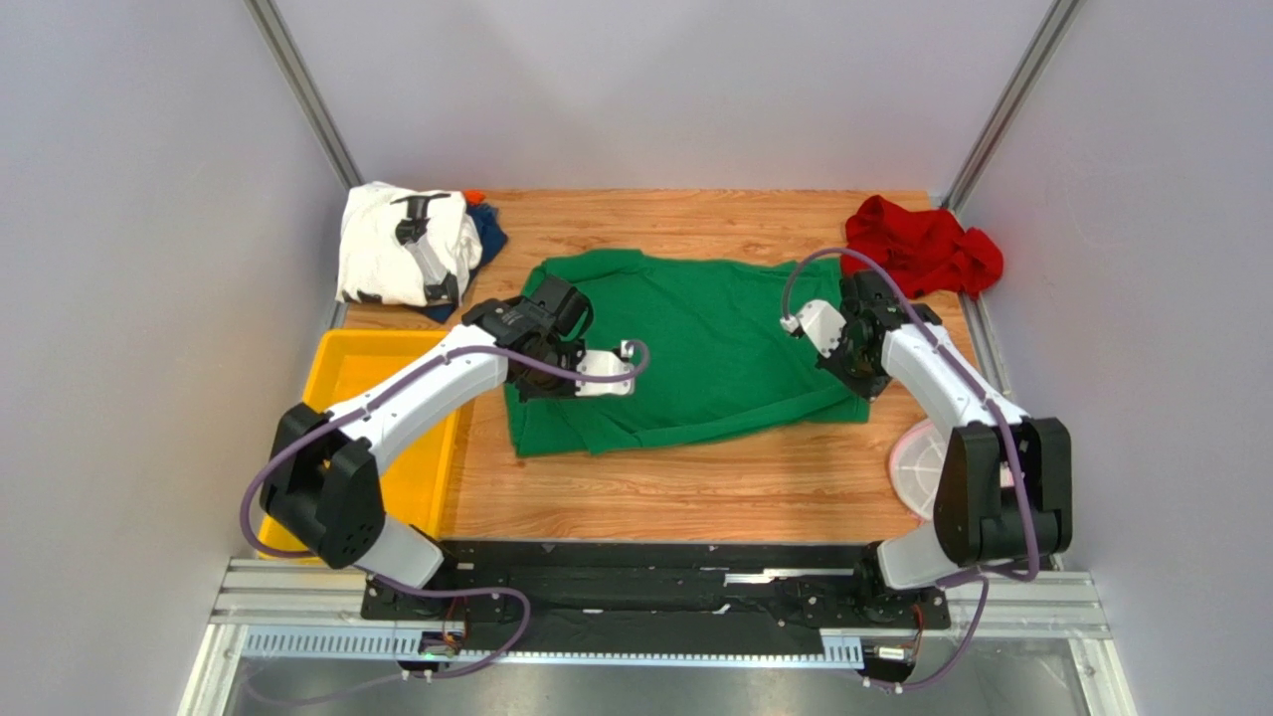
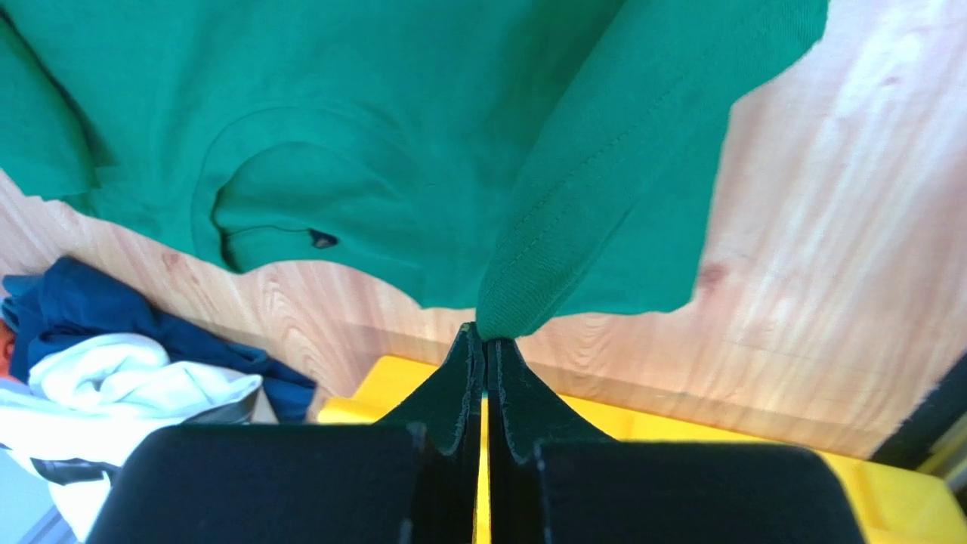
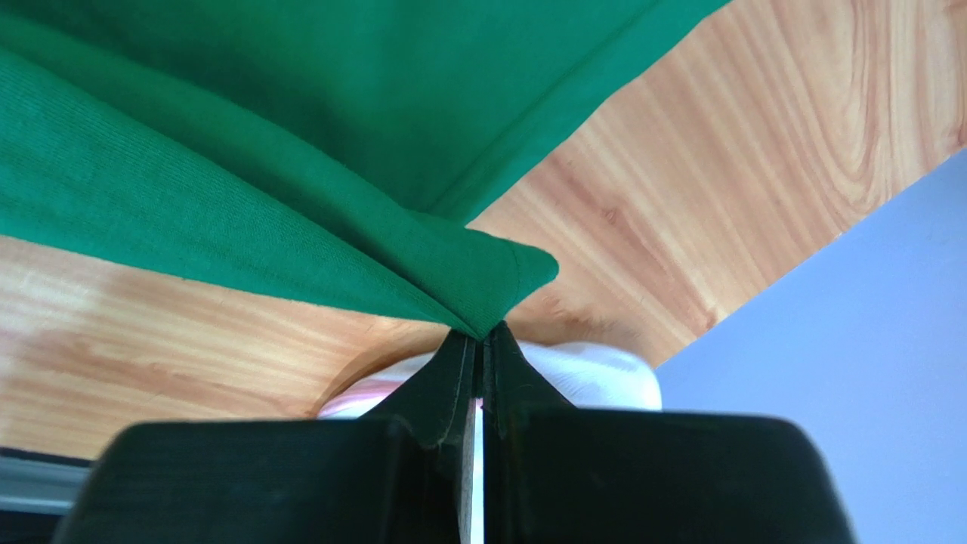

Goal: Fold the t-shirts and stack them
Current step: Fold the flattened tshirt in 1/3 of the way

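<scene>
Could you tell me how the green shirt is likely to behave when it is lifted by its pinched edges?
Probably floppy: the green shirt drapes in folds from the left end effector and right end effector, so the middle should sag. Likely light, since thin pinches of cloth hold it up. Its matte knit may drag on the wooden table.

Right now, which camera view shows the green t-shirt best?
The top external view: only there is the green t-shirt seen nearly whole. The left wrist view shows its collar and an edge pinched by the left hand; the right wrist view, a corner in the right hand.
</scene>
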Robot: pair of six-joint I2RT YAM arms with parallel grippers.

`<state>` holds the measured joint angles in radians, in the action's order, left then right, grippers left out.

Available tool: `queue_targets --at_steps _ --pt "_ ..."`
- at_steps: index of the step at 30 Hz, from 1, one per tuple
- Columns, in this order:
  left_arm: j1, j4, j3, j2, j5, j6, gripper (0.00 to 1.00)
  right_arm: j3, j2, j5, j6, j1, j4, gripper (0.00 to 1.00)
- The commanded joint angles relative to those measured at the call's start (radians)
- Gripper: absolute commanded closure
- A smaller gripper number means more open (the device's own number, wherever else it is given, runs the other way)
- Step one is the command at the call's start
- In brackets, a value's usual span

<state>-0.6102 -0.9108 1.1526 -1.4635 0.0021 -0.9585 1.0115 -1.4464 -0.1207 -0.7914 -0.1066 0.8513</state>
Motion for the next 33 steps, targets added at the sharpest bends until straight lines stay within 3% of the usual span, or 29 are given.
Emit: queue_targets --at_steps 1,8,17,33 --pt "0.055 0.0 0.1 -0.072 0.012 -0.083 1.0 0.099 -0.098 -0.014 -0.04 0.019 -0.049 1.0" --pt "0.118 -0.017 0.3 -0.21 0.027 -0.129 1.0 0.186 -0.247 -0.005 -0.051 0.045 -0.064 1.0" --pt "0.153 -0.056 0.55 -0.411 0.036 -0.143 1.0 0.233 -0.319 0.006 -0.058 0.064 -0.074 1.0" --pt "0.167 0.0 0.613 -0.515 0.022 -0.146 1.0 0.366 -0.374 -0.01 -0.065 0.064 -0.032 1.0"
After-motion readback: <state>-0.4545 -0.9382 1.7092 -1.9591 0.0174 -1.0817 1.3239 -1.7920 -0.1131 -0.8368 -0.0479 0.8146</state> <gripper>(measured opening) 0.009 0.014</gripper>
